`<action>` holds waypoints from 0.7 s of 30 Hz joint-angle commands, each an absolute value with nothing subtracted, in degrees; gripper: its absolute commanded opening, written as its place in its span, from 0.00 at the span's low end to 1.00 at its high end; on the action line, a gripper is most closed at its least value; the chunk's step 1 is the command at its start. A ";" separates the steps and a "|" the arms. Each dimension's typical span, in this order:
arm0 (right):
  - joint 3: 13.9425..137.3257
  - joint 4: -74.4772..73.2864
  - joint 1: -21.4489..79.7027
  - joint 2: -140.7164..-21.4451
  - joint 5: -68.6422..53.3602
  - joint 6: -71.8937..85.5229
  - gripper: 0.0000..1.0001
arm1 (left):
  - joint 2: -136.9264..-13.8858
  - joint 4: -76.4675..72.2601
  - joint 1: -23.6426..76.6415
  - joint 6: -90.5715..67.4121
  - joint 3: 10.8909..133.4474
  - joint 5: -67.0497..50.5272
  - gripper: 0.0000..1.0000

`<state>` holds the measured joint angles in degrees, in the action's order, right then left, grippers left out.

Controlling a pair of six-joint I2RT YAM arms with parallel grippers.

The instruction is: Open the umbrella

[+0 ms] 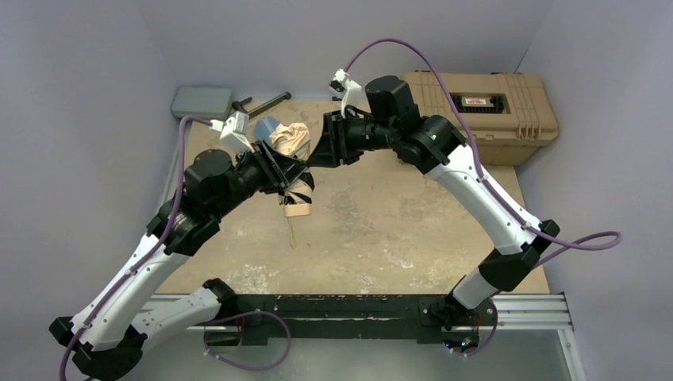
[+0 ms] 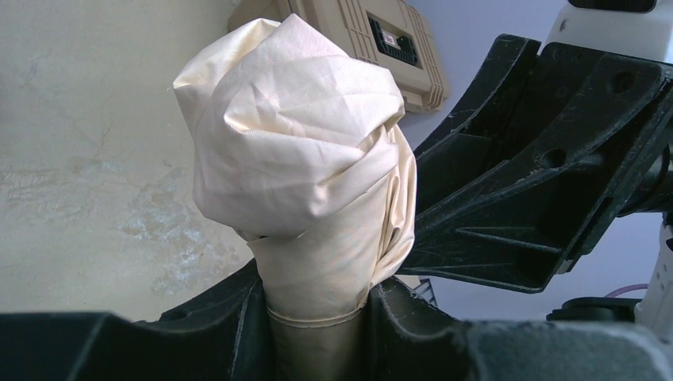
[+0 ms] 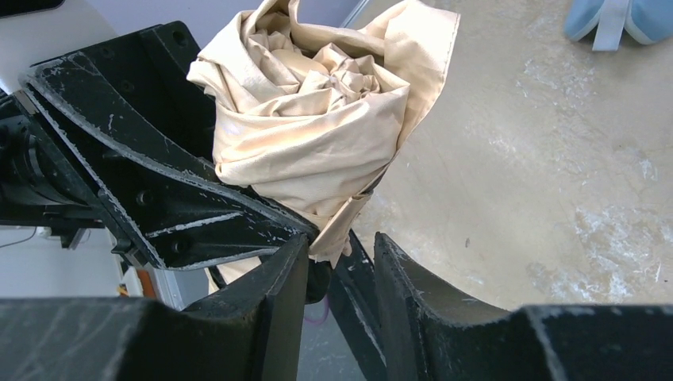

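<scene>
One umbrella [image 2: 301,159] within left hand [image 2: 314,311]

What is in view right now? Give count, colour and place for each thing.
umbrella: one, beige, folded and bunched, held over the table, left of centre.
toolbox: one, tan, far right corner.
pouch: one, blue, behind the umbrella.
flat box: one, grey, far left corner.
bar: one, black, beside the flat box.
table: one, worn tan.
left gripper: one, black, jaws shut on the umbrella.
right gripper: one, black, beside the umbrella's fabric; grip unclear.
</scene>
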<state>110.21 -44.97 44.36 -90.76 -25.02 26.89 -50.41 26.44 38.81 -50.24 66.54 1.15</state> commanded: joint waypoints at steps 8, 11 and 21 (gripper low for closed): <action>110.28 -45.09 44.64 -90.92 -24.08 25.28 0.30 | -49.81 18.86 39.59 -49.66 69.68 0.27 0.00; 110.94 -45.32 44.65 -91.21 -23.97 25.12 0.30 | -50.24 18.24 39.77 -49.43 69.78 -1.93 0.00; 109.20 -44.87 44.58 -91.20 -23.12 24.75 0.22 | -50.03 17.01 40.34 -49.20 69.54 -3.59 0.00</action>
